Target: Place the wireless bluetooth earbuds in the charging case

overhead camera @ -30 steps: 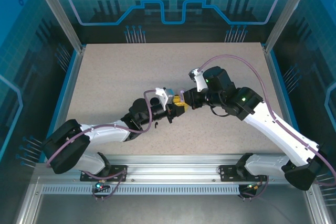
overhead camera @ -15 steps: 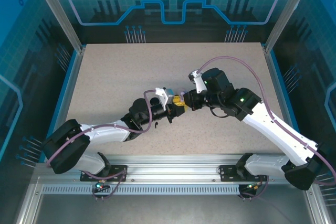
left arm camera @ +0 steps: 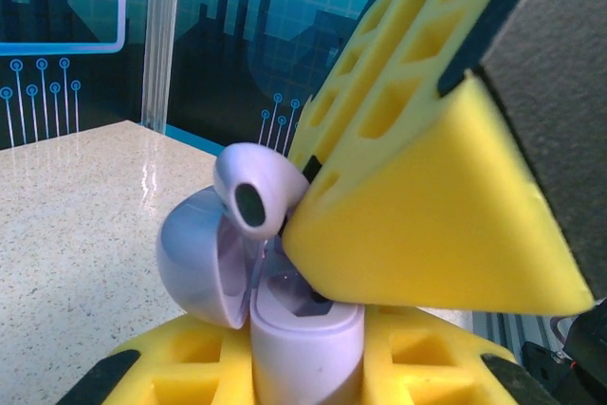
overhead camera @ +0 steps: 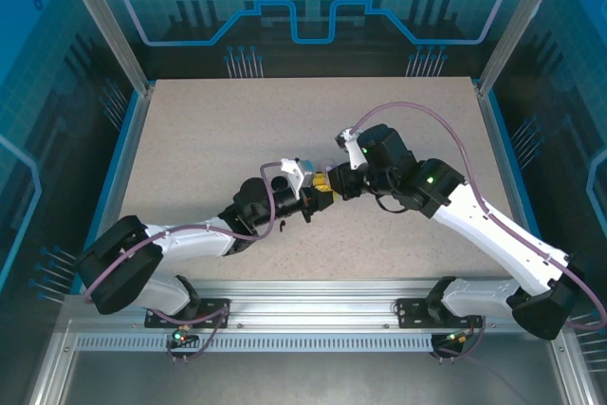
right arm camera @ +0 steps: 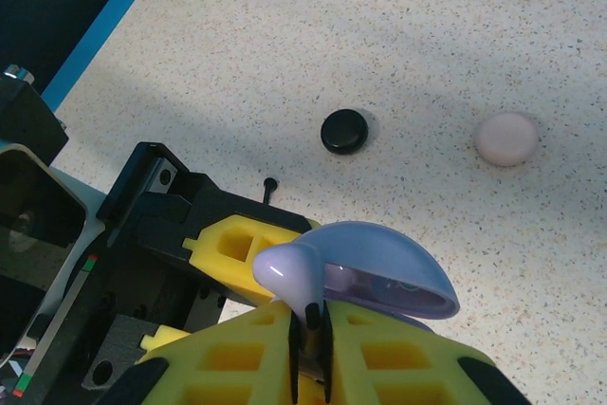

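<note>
My left gripper (left arm camera: 308, 372) is shut on the base of a lilac charging case (left arm camera: 305, 334), held upright with its lid (left arm camera: 194, 258) swung open. My right gripper (right arm camera: 310, 329) is shut on the stem of a lilac earbud (right arm camera: 287, 270). The earbud (left arm camera: 251, 189) hangs just above the case's opening, its head beside the lid (right arm camera: 384, 255), the stem hidden behind a right finger (left arm camera: 427, 225). In the top view the left gripper (overhead camera: 316, 200) and the right gripper (overhead camera: 332, 181) meet at mid-table.
A shut round black case (right arm camera: 343, 130) and a shut pale pink case (right arm camera: 506, 138) lie on the speckled table (right arm camera: 427, 54) beyond the grippers. A tiny black stemmed piece (right arm camera: 270, 186) lies by the left gripper's body (right arm camera: 156, 225). A blue rim (overhead camera: 121, 154) edges the table.
My right arm has edged left, bringing the earbud closer over the case. The left arm has stayed still with the case.
</note>
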`<state>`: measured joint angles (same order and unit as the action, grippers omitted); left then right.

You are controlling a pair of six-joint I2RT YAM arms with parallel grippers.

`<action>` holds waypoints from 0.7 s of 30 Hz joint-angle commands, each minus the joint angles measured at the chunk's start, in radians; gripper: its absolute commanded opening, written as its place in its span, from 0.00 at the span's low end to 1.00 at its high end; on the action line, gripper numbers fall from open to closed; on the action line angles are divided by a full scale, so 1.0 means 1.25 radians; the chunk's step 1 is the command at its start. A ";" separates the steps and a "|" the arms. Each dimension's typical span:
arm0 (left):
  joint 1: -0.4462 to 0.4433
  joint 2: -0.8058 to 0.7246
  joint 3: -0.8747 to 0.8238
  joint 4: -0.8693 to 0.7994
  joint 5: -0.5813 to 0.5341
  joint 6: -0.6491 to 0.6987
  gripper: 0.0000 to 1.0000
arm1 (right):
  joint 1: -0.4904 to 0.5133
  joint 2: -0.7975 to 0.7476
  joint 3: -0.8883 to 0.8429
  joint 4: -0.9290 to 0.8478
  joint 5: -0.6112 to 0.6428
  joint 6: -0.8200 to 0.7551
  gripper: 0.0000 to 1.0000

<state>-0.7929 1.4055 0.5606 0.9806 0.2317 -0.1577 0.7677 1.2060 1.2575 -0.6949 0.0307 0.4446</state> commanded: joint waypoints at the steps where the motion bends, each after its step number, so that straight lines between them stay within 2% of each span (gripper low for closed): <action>1: -0.003 -0.009 0.013 0.056 0.005 0.002 0.03 | 0.013 0.014 0.014 -0.025 0.020 -0.002 0.16; 21: -0.003 -0.003 0.013 0.057 0.004 0.002 0.03 | 0.012 0.003 0.021 -0.041 0.029 -0.013 0.19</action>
<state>-0.7933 1.4059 0.5606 0.9760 0.2291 -0.1574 0.7742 1.2095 1.2636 -0.7040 0.0418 0.4438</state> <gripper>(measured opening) 0.217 0.195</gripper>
